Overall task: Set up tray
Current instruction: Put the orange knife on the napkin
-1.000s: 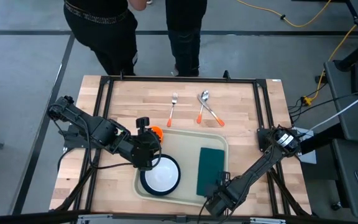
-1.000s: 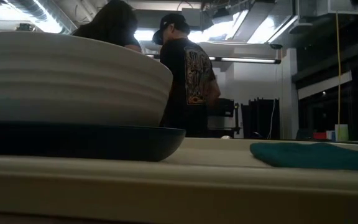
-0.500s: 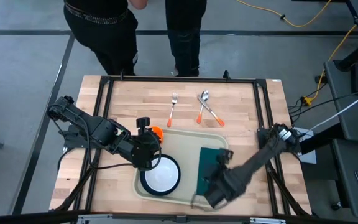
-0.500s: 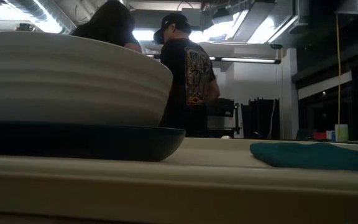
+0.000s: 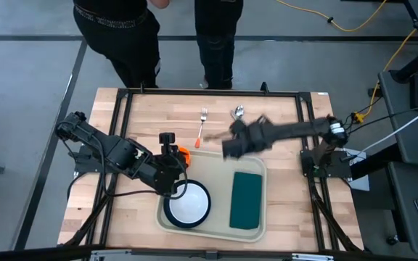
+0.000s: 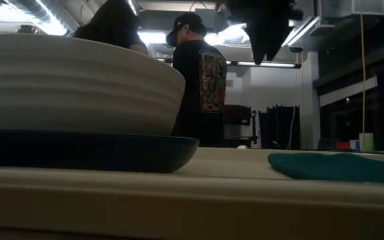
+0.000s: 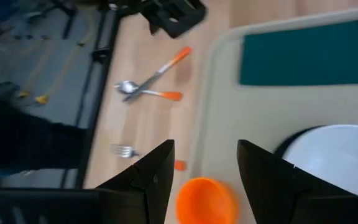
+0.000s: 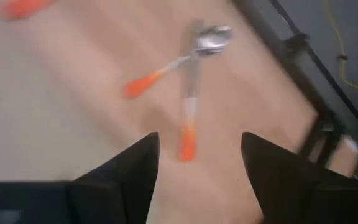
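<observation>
The right gripper has swung from the tray's near edge to its far rim, jaws wide and empty, beside the crossed spoon and knife; cutlery probably comes next.

so the light wood desk has the cream tray sitting on it, an orange cup on its far left corner, plus a fork and a crossed spoon and knife further back.
</observation>
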Tool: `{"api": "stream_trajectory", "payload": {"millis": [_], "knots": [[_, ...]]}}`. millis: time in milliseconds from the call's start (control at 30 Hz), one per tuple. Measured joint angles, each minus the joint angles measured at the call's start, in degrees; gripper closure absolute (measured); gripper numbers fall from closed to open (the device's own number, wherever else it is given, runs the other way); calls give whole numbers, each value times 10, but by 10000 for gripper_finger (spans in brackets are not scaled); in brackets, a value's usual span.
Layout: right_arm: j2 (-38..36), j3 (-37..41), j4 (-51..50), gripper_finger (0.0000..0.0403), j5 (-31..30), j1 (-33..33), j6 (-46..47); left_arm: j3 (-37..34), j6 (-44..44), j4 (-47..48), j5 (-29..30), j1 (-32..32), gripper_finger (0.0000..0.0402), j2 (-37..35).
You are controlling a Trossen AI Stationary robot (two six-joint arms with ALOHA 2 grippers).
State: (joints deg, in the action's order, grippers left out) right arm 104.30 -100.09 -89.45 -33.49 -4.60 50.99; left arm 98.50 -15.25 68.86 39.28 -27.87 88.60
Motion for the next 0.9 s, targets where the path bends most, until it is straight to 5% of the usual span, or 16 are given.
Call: {"api": "stream_trajectory", "payload": {"millis": [200, 400, 700, 900], "knots": [[-22, 64, 81, 172, 16, 147, -122, 0, 0, 22, 21, 26, 233, 0], [-22, 151, 237, 172, 102, 238, -185, 0, -27, 58, 18, 54, 233, -1], [-21, 239, 282, 172, 169, 273, -198, 0, -77, 119, 45, 89, 233, -17], [-21, 256, 319, 172, 209, 273, -201, 0, -28, 115, 41, 107, 233, -18]]}}
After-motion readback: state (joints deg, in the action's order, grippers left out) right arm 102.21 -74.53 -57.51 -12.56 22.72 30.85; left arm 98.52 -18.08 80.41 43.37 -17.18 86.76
